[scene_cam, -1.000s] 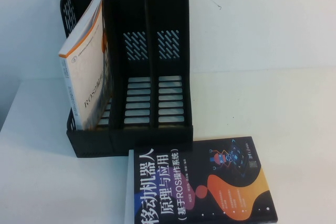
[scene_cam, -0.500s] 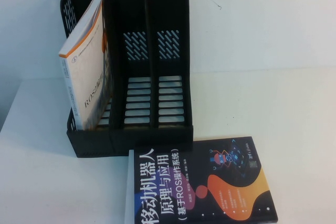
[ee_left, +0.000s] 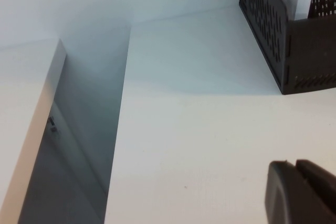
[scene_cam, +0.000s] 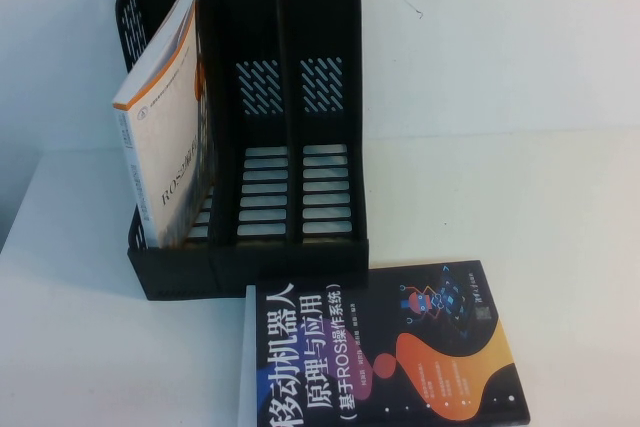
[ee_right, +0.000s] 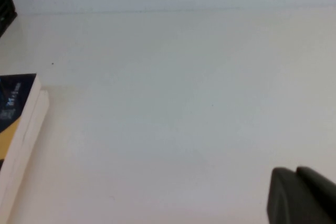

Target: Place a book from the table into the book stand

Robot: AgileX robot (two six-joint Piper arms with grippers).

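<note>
The white-grey book (scene_cam: 165, 137) with orange stripes stands tilted in the leftmost slot of the black book stand (scene_cam: 290, 247) at the back of the white table (scene_cam: 520, 207). Neither arm shows in the high view. My left gripper (ee_left: 294, 165) is shut and empty above bare table, near the table's left edge, with the stand's perforated side (ee_left: 268, 24) ahead of it. My right gripper (ee_right: 295, 171) is shut and empty above bare table, to the right of the black book (ee_right: 16, 129).
A black book with orange-blue artwork (scene_cam: 385, 347) lies flat in front of the stand at the table's near edge. A dark gap (ee_left: 79, 145) runs along the table's left edge. A white wall stands behind the stand.
</note>
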